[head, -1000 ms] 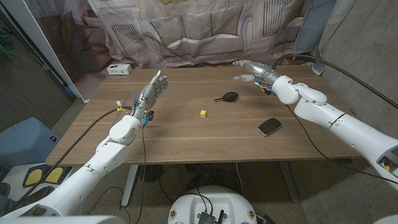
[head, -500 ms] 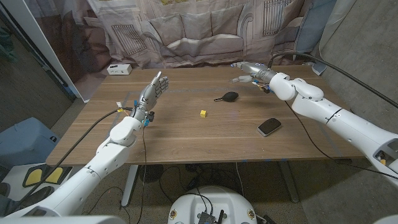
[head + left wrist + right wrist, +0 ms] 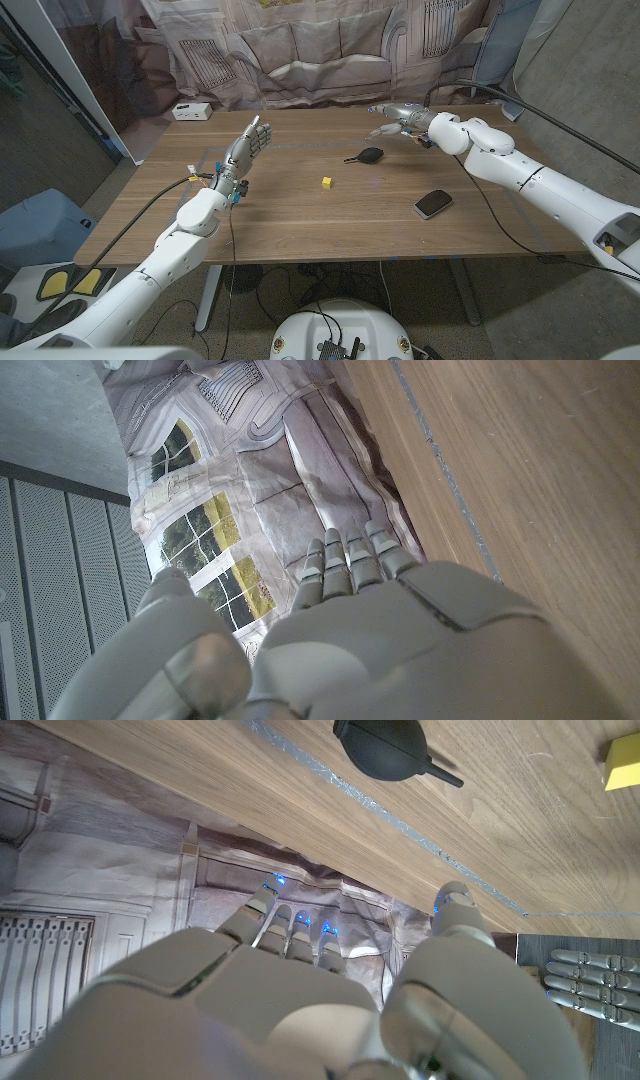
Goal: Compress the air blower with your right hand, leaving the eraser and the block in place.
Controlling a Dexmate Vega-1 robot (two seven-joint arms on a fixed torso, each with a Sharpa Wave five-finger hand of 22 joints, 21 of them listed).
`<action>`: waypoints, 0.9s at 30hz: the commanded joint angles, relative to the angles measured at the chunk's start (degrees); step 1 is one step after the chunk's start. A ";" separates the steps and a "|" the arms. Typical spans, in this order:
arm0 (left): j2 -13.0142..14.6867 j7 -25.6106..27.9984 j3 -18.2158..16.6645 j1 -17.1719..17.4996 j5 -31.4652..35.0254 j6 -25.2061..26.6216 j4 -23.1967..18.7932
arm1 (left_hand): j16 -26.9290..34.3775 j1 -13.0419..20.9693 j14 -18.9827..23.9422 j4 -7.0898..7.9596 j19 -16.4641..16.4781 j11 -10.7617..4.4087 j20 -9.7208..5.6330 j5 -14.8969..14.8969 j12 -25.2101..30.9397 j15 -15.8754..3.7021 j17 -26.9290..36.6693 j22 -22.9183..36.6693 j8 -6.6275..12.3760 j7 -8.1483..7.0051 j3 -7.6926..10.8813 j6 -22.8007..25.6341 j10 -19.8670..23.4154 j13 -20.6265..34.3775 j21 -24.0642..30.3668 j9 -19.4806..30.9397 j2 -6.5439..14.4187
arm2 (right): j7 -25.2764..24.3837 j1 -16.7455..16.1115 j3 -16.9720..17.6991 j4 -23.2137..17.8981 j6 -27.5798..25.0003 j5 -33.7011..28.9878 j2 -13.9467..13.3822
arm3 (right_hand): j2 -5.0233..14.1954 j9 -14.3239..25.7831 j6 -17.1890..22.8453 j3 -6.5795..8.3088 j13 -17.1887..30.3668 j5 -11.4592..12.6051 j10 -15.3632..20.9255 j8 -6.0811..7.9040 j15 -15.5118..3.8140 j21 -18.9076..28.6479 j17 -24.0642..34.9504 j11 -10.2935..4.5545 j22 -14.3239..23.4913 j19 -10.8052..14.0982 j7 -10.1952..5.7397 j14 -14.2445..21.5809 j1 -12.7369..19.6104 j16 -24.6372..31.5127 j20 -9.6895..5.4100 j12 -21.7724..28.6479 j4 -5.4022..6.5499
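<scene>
In the head view a wooden table (image 3: 300, 215) stands before a hanging cloth (image 3: 300, 50) printed with a sofa and windows. A white box (image 3: 190, 111) sits at the far edge beyond the left hand (image 3: 245, 150), and grey walls close in on either side. The right hand (image 3: 395, 115) is held above the far part of the table, fingers extended and apart, holding nothing. The air blower (image 3: 367, 155) lies just nearer than that hand and slightly toward the left hand, apart from it. The yellow block (image 3: 326, 181) lies nearer again, past the blower. The eraser (image 3: 433, 204), dark with a pale rim, lies well apart toward the near edge. The left hand stands raised, fingers straight and spread, empty.

In the left wrist view the palm of the left hand (image 3: 360, 640) hides much of the table; its fingers (image 3: 345, 565) point at the cloth.

In the right wrist view the right hand (image 3: 300, 1010) covers the lower part, its fingertips (image 3: 290, 920) apart. The air blower (image 3: 385, 748) lies beyond them, untouched. The block (image 3: 622, 767) is cut off at the edge.
</scene>
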 commanded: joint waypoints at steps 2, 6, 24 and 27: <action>-0.12 -0.04 0.05 0.00 0.03 0.13 0.18 | -0.05 0.31 0.54 -0.32 0.59 -0.08 0.08 -0.07 -0.14 -0.30 0.04 0.25 0.36 -0.18 -0.02 0.65 0.56 0.11 0.03 0.17 0.48 | 2.73 2.02 -1.88 0.61 -1.02 -2.26 0.83 | -0.10 0.15 -1.61 0.47 0.14 0.00 -0.96 -0.20 0.07 -0.09 0.26 0.15 0.05 0.68 0.44 -0.21 1.14 -0.09 -0.04 -0.23 -0.38; -0.17 0.03 0.05 0.04 0.05 0.07 0.20 | -0.04 0.31 0.57 -0.34 0.63 0.06 0.07 -0.07 -0.15 -0.34 0.04 0.25 0.39 -0.19 -0.01 0.76 0.61 0.12 0.03 0.17 0.51 | 3.35 2.52 -2.35 0.87 -1.32 -2.99 1.09 | -0.21 0.16 -2.24 0.60 0.15 0.02 -1.31 -0.17 0.09 -0.15 0.25 0.27 0.05 0.71 0.73 -0.44 1.60 -0.20 -0.01 -0.28 -0.55; -0.45 0.45 0.12 0.28 0.07 0.12 0.22 | -0.06 0.30 0.64 -0.45 0.68 0.10 0.07 -0.07 -0.21 -0.38 0.05 0.25 0.36 -0.11 -0.01 0.91 0.71 0.13 -0.02 0.17 0.62 | 6.36 4.86 -4.51 2.64 -1.54 -5.63 2.16 | -0.80 0.20 -3.24 0.98 0.19 0.14 -2.38 0.19 0.20 -0.22 0.22 -0.17 0.03 0.98 0.77 -0.92 3.15 -0.38 0.16 -0.36 -1.07; -0.53 0.46 0.10 0.30 -0.04 0.08 0.27 | -0.04 0.30 0.71 -0.46 0.72 0.02 0.05 -0.07 -0.19 -0.34 0.05 0.26 0.35 -0.12 -0.01 0.89 0.78 0.13 -0.01 0.17 0.64 | 6.66 5.16 -4.97 2.68 -1.61 -6.51 2.26 | -1.04 0.22 -3.35 1.14 0.19 0.22 -2.29 0.37 0.03 -0.18 0.21 -0.38 0.02 1.26 0.76 -0.38 3.79 -0.17 0.31 -0.22 -1.25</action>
